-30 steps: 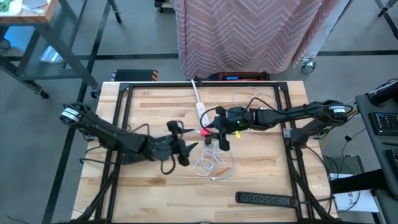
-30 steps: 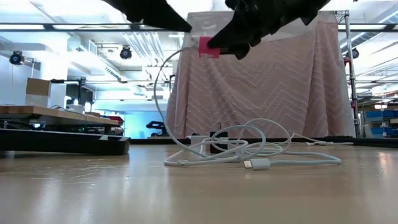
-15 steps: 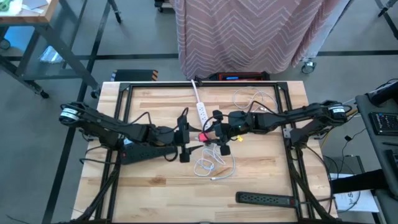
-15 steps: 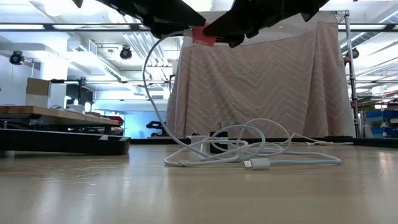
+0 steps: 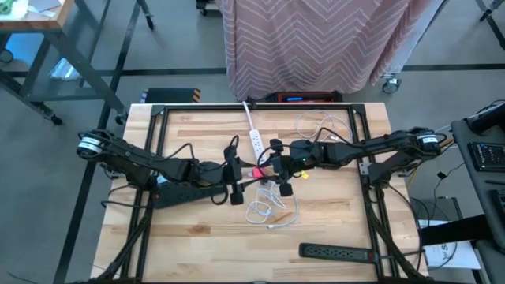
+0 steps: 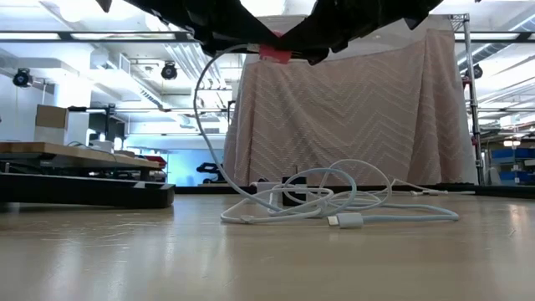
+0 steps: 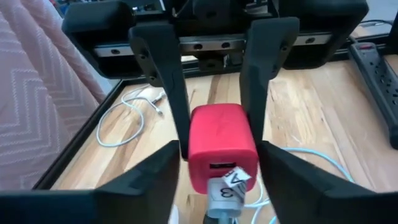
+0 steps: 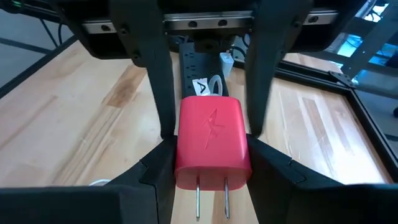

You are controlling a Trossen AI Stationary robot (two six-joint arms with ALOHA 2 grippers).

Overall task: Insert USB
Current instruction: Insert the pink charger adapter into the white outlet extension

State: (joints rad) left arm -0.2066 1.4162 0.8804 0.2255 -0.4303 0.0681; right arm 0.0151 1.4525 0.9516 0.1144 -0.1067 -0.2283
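My right gripper (image 5: pixel 267 168) is clenched on the red charger (image 8: pixel 212 142), one finger on each flat side, holding it in the air above the middle of the table (image 5: pixel 197 229) with its two prongs pointing back at my right wrist. My left gripper (image 5: pixel 241 175) comes in from the charger's 9 o'clock, its fingers (image 7: pixel 158 174) standing on either side of the end with the USB port. Whether they press on it I cannot tell. A white cable (image 5: pixel 268 209) hangs from that end, a paper tag (image 7: pixel 231 185) right at the port, and drops to a loose coil on the wood at the charger's 6 o'clock. A white power strip (image 5: pixel 255 140) lies at its 12 o'clock.
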